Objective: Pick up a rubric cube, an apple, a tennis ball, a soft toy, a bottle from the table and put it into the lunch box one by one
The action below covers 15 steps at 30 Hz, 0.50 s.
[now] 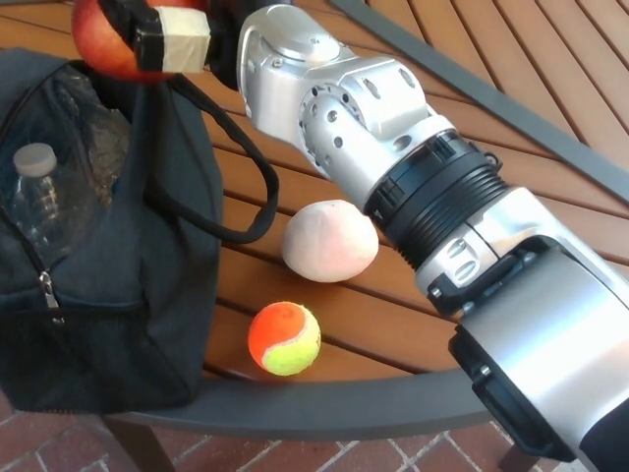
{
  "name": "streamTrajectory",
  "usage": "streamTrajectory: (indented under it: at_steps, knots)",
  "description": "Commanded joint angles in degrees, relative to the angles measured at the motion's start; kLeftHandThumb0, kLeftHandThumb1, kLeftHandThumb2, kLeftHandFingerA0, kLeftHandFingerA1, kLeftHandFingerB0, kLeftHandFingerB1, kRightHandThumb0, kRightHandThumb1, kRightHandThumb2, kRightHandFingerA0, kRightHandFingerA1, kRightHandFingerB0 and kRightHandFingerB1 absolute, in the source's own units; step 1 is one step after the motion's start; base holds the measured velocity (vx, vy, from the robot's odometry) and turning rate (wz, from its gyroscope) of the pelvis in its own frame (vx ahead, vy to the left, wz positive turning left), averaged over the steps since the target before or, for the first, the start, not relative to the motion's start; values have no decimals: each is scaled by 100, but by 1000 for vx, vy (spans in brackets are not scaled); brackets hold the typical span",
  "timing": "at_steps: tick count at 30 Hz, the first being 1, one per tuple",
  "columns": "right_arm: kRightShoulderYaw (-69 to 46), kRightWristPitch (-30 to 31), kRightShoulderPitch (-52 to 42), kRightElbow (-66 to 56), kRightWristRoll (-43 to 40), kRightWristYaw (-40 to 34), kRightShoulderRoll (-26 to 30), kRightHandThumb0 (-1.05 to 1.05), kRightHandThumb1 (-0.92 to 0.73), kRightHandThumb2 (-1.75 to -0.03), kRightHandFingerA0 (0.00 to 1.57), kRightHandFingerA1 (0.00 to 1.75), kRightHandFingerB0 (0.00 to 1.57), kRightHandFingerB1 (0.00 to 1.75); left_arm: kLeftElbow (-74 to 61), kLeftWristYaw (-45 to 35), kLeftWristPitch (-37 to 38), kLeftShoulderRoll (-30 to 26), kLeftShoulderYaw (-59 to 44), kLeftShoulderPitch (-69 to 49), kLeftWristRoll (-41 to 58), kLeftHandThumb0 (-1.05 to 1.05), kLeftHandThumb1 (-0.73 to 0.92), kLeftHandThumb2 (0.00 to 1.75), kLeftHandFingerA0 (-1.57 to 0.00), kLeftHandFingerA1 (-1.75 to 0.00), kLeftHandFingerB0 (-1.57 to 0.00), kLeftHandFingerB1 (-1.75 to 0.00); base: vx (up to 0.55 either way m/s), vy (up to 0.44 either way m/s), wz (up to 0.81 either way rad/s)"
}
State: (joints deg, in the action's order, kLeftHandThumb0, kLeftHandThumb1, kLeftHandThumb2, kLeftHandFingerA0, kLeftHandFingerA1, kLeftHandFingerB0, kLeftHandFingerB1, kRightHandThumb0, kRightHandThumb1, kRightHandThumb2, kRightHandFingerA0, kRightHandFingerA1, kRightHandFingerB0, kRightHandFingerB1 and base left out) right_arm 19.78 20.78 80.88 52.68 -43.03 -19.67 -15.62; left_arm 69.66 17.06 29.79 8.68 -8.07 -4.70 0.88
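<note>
My right arm [423, 187] reaches from the lower right across the table to the top left. There my right hand [172, 34] is shut on a red apple [103, 44], held above the back edge of the open dark lunch bag [128, 295]. Inside the bag a clear bottle [34, 197] with a white cap stands upright. On the wooden slats right of the bag lies a pale pink round soft toy [329, 241]. An orange and yellow tennis ball [284, 337] rests in front of it. No Rubik's cube shows. My left hand is out of the picture.
The bag's black strap [257, 197] loops out toward the soft toy. The table's dark metal rim [314, 408] runs along the front edge just below the ball, with brick floor [59, 447] beyond it.
</note>
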Motion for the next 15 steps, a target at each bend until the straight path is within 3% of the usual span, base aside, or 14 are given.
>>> streamTrajectory:
  at_steps: [1,6,7,15]
  knots:
    - [163,-202,714,-76,875,513,-1735,-48,-25,-158,123,159,119,144,39,279,185,50,93,-99,-186,-12,56,103,-109,-122,-103,-111,0,0,0]
    - [530,-375,769,-75,1388,634,-1693,-52,-31,-157,129,154,126,141,41,374,114,32,144,-92,-235,-13,54,107,-111,-114,-101,-107,0,0,0]
    - [666,-478,755,-84,1529,716,-1670,-15,-44,-123,138,133,144,135,47,397,118,25,166,-98,-261,-12,54,107,-112,-114,-102,-107,0,0,0]
    - [1257,-1074,772,-103,2227,1034,-1666,-19,-42,-121,137,133,143,135,17,256,331,125,114,-212,-125,-13,52,108,-113,-116,-101,-107,0,0,0]
